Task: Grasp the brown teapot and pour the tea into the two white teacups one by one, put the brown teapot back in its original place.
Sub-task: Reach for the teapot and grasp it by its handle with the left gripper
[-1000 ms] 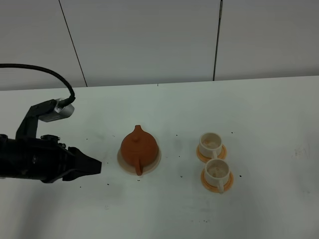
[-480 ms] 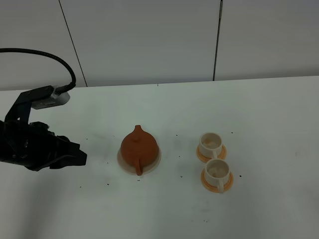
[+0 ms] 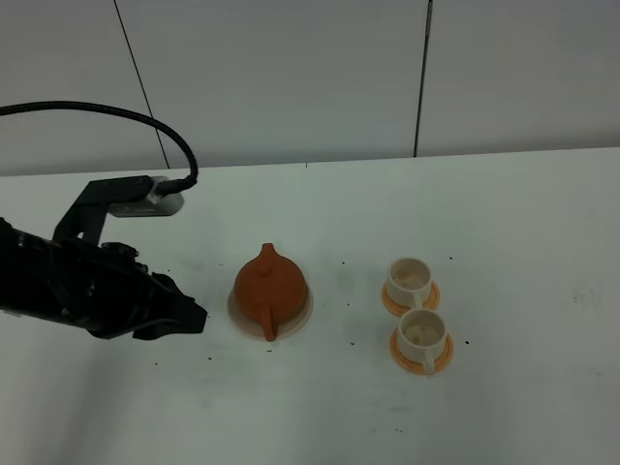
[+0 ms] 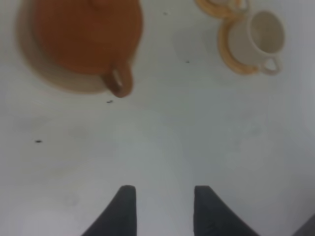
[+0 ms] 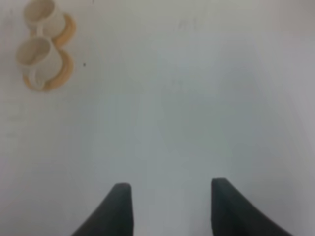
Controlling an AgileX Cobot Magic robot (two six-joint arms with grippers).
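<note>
The brown teapot (image 3: pixel 268 285) sits lidded on its cream disc (image 3: pixel 296 312), stubby handle (image 4: pixel 119 82) pointing toward the table's front. My left gripper (image 3: pixel 197 318) hovers low just left of the teapot, apart from it. In the left wrist view the left gripper (image 4: pixel 162 196) stands open with bare table between its fingers, and the teapot (image 4: pixel 88 32) lies ahead. The two white teacups (image 3: pixel 409 277) (image 3: pixel 423 331) stand on orange saucers to the right. The tea is hidden; the cups' insides look pale. My right gripper (image 5: pixel 170 194) is open over bare table, the teacups (image 5: pixel 35 53) far off.
The white table (image 3: pixel 504 223) carries small dark specks around the teapot and cups. A grey panelled wall (image 3: pixel 291 77) runs behind it. The left arm's black cable (image 3: pixel 116 111) arcs above the table's left side.
The left arm pulled back to the left, then swung right again; its gripper tip is back near the teapot's left side. Teapot and cups have not moved.
</note>
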